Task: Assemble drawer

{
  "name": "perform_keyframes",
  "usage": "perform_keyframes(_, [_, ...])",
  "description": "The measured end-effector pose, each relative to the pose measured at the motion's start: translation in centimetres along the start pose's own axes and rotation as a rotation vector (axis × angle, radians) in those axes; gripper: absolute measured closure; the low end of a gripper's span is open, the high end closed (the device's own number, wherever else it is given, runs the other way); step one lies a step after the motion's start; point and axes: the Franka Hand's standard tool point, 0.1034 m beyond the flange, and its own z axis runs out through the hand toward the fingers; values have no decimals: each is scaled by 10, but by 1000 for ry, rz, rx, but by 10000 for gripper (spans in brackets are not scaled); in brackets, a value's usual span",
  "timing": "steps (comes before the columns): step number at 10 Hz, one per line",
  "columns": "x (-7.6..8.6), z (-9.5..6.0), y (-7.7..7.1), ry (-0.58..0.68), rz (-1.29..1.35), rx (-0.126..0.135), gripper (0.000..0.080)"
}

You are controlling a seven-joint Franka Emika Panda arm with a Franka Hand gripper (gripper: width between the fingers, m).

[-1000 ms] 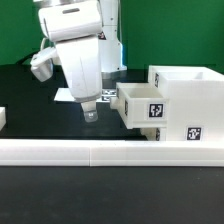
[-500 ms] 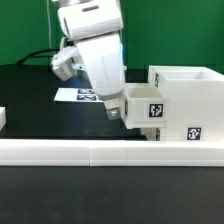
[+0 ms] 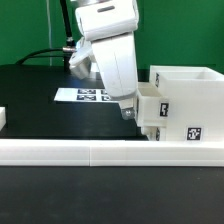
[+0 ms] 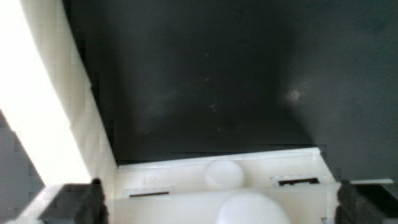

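The white drawer housing (image 3: 188,100) stands at the exterior view's right, with square tags on its front. A knobbed tray (image 3: 152,108) sticks partway out of its upper slot. My gripper (image 3: 127,109) is right at the tray's outer end, tilted, and hides part of it. In the wrist view my gripper (image 4: 221,196) is open, with its dark fingers (image 4: 71,200) on either side of the white tray (image 4: 178,178) and its round knob (image 4: 222,174). The long white rail runs along one side. A small white part (image 3: 3,118) shows at the exterior view's left edge.
The long low white rail (image 3: 90,151) runs across the front of the table. The marker board (image 3: 82,95) lies flat on the black table behind my gripper. A green backdrop and a cable are at the back.
My arm has moved to the exterior view's right, from in front of the marker board to the tray's outer end. The tray now sits a little further into the housing.
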Motion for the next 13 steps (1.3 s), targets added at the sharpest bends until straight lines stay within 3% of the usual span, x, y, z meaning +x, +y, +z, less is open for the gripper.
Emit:
perform_keyframes(4, [4,2,0,-11,-23,-8,151])
perform_keyframes(6, [4,1,3,-7,-38,2,151])
perform_keyframes(10, [3,0,4,-8,-15,-6,151])
perform_keyframes(13, [8,2,7,-3,-166,-19,151])
